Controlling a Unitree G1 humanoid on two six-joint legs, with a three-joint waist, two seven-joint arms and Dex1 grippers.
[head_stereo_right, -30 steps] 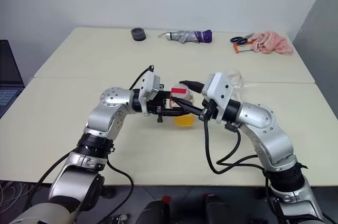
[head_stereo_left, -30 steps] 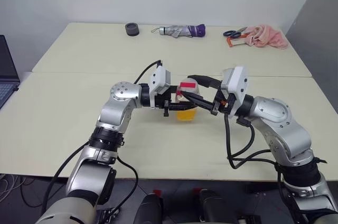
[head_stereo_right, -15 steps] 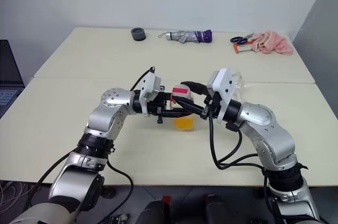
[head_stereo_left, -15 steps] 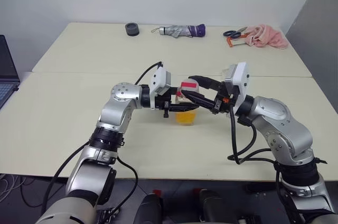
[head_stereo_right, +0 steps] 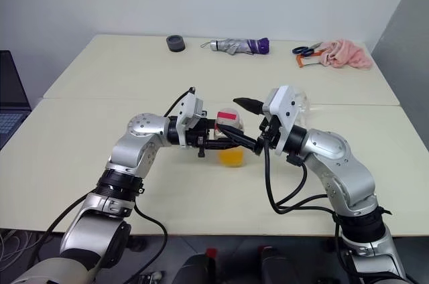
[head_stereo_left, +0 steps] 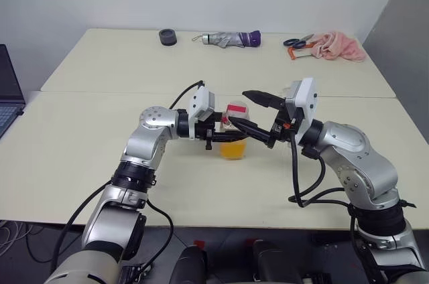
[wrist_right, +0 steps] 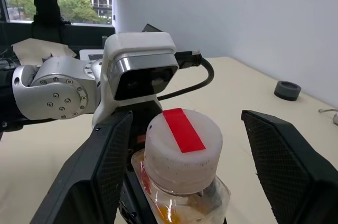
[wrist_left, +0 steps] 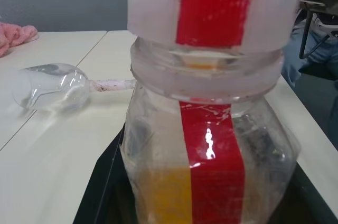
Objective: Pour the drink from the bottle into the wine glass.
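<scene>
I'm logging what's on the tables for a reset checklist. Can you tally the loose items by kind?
Bottle with orange drink: 1
Wine glass, lying on its side: 1
Folded umbrella: 1
Scissors: 1
Pink cloth: 1
Dark tape roll: 1
Total: 6

Orange drink, white cap (red stripe).

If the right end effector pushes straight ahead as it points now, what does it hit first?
Most likely the bottle's cap, sitting between its open fingers; just behind stands the left end effector holding the bottle.
</scene>
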